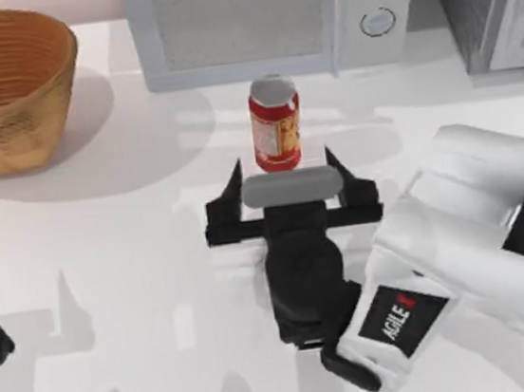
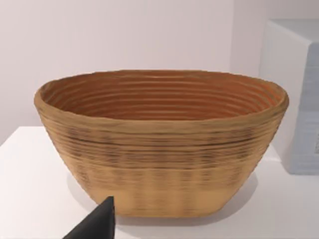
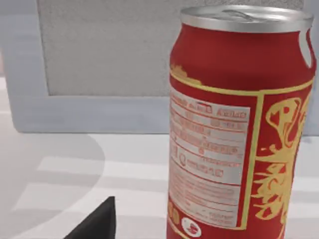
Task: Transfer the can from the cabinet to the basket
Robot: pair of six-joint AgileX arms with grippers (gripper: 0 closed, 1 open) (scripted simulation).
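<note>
**A:** What is cut off or hard to read here?

**B:** Start with the biggest things. The table [image 1: 109,272] runs past every edge of the top view but the far one. The white microwave [image 1: 268,13] at the far side loses its top, and the cabinet [image 1: 491,0] at the far right corner shows just a dark grey speckled body and a slice of pale door frame; whether that door is open I cannot tell. The basket [image 1: 0,89] at the far left is clipped by the left and top edges, though the left wrist view shows its whole rim and ribbed inside, with nothing in it.

**A:** And the arms?

**B:** The right arm reaches in from the near right, its white forearm hiding the table beneath it. The right gripper [image 1: 286,172] points away toward the microwave, fingers spread wide, one black tip at each side. The left gripper [image 2: 97,224] is parked at the near left edge, aimed at the basket; a single dark fingertip shows, so I cannot tell its state.

**A:** Where is the can?

**B:** The can [image 1: 276,123] stands upright on the table, in front of the microwave, just beyond the right gripper's tips and not between them. Nothing is touching it.
</note>
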